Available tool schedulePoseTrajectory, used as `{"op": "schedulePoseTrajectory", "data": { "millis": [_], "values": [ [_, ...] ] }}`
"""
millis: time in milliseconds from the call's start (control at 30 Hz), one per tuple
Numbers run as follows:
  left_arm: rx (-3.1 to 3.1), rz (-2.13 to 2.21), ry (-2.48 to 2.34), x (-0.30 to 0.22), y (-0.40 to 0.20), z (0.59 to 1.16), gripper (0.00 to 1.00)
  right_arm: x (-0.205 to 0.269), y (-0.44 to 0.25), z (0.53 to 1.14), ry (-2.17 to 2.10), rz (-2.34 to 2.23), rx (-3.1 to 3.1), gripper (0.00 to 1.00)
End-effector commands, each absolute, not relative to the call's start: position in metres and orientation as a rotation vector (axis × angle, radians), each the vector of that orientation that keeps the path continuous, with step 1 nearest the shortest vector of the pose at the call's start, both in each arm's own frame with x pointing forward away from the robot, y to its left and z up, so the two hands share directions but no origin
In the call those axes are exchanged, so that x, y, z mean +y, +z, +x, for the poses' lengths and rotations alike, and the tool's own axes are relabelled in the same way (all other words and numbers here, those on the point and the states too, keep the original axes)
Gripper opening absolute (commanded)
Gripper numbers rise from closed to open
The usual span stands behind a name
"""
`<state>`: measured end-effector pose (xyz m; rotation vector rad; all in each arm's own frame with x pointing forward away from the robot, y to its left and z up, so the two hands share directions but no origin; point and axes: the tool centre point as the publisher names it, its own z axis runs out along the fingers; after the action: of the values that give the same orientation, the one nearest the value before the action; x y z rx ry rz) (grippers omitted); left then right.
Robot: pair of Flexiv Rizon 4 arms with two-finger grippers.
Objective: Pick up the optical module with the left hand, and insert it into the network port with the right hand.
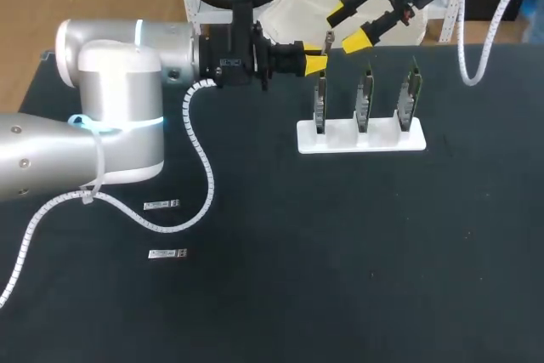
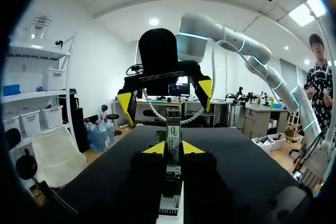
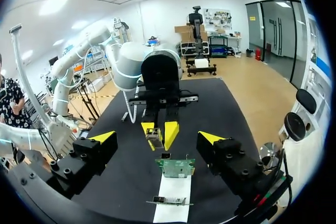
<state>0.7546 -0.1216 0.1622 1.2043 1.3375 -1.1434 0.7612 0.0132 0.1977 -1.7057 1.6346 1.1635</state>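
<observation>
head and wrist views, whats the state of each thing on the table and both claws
left claw, shut on the optical module
optical module, gripped, not yet in any port
right claw, open, empty
spare modules, two, lying flat on the table
circuit boards, three, upright in the white holder

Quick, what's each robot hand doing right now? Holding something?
Left end effector: shut on the optical module.
Right end effector: open, holding nothing.
</observation>
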Motion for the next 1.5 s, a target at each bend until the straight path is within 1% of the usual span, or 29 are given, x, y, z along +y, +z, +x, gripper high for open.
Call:
{"op": "schedulePoseTrajectory", "data": {
  "millis": [33,700,1500],
  "values": [
    [1.338,1.197,-1.136,-0.122,0.162,0.752,0.0,0.015,0.196,0.744,1.059,-1.633,1.662,1.0],
    [1.338,1.197,-1.136,-0.122,0.162,0.752,0.0,0.021,0.195,0.735,0.948,-1.537,1.697,1.0],
    [1.338,1.197,-1.136,-0.122,0.162,0.752,0.0,0.023,0.194,0.753,0.985,-1.598,1.666,1.0]
  ]
}}
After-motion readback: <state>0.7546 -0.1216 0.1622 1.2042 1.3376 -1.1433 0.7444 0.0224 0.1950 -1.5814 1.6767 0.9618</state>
